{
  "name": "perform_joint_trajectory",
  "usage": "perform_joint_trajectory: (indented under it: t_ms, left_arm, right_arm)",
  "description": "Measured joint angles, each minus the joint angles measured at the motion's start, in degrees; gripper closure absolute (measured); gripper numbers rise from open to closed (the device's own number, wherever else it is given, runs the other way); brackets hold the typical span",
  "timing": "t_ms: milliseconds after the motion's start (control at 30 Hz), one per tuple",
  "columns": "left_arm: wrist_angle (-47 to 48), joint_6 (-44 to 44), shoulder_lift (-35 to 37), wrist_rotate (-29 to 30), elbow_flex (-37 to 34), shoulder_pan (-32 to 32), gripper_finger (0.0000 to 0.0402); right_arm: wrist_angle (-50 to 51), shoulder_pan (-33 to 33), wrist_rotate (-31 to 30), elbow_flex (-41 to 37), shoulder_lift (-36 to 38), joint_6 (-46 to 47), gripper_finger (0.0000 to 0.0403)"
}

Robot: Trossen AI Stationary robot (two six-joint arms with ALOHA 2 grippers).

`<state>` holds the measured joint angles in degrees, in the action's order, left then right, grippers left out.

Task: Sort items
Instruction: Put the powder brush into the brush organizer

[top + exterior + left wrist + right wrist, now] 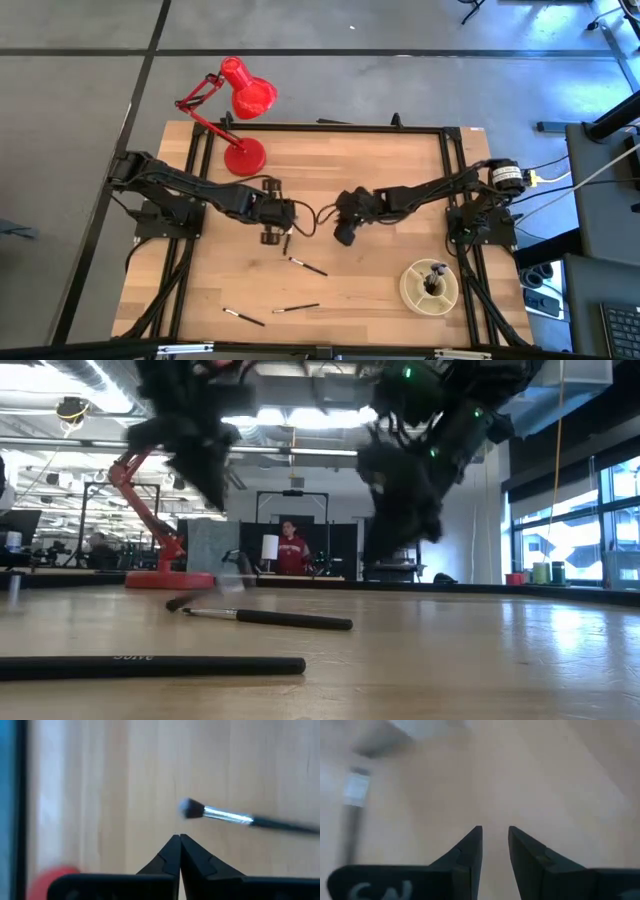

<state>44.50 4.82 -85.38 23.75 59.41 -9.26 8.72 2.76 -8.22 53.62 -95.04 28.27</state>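
Observation:
Several thin black-handled makeup brushes lie flat on the wooden table: one [306, 266] at mid-table, two [243, 317] [297, 308] near the near edge, and a short one [287, 241] beside my left gripper. More brushes stand in the cream divided dish [430, 287]. My left gripper [272, 234] hovers over mid-table, shut and empty. In its wrist view the shut fingertips [179, 838] point at a brush with a grey tip and silver ferrule [220, 814] just ahead. My right gripper [345, 235] [495, 831] hangs close by, slightly open and empty.
The red desk lamp [243, 155] stands at the table's far left, behind my left arm. The dish sits at the near right. In the low view two brushes [270, 619] [150, 666] lie in the foreground. A person [292, 550] stands in the room beyond the table.

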Motion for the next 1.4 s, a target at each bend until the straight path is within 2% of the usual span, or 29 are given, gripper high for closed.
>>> perform_joint_trajectory:
  t_ms: [167, 300, 367, 500, 600, 700, 800, 900, 967, 1133, 1267, 1400]
  left_arm:
    - [-10.72, -6.28, 0.0, 0.49, 0.5, -0.07, 0.04]
    - [-11.67, -4.03, 0.0, -2.02, 0.51, -0.09, 0.0399]
    - [-10.85, 0.3, 0.0, -2.94, 0.45, -0.09, 0.0397]
    - [-12.25, 5.81, -0.3, -2.93, -0.82, -0.07, 0.0396]
    - [-17.6, 5.87, -1.22, -6.57, -3.7, -0.58, 0.0383]
    - [-25.69, 7.87, -3.25, -10.47, -6.3, -1.14, 0.0349]
    - [-28.35, 13.99, -6.44, -7.3, -7.34, -0.6, 0.0303]
    - [-27.84, 23.64, -9.65, -4.46, -7.29, 0.83, 0.0258]
    - [-27.92, 27.66, -12.18, -7.05, -7.31, 1.99, 0.0232]
    - [-28.66, 31.2, -16.25, -13.06, -6.79, 4.45, 0.0186]
    - [-28.75, 31.48, -17.47, -16.06, -6.57, 5.76, 0.0178]
    - [-27.5, 30.58, -17.64, -16.3, -6.6, 6.03, 0.0208]
  right_arm:
    - [-12.48, 0.52, 5.85, -0.6, 0.0, -3.65, 0.0308]
    - [-17.96, 0.57, 12.4, -0.58, 0.0, -2.75, 0.0308]
    - [-19.15, 0.88, 10.5, -0.58, 0.0, 0.28, 0.0308]
    - [-17.79, 1.71, 1.0, -0.58, -1.07, 8.73, 0.0308]
    - [-16.74, 2.92, 3.8, -0.6, -2.12, 10.58, 0.0308]
    - [-15.45, 4.24, 6.84, -0.6, -2.25, 11.21, 0.0308]
    - [-15.88, 5.93, 6.3, -0.6, -2.05, 11.87, 0.0308]
    - [-16.44, 7.61, 5.93, -0.56, -1.8, 11.88, 0.0308]
    - [-16.04, 8.57, 5.86, -0.56, -1.65, 11.72, 0.0308]
    - [-12.32, 10.01, 5.84, -0.56, -1.57, 11.61, 0.0308]
    - [-7.75, 11.13, 5.6, -0.56, -1.57, 11.86, 0.0308]
    - [-5.04, 12.27, 3.71, -0.56, -1.57, 11.82, 0.0308]
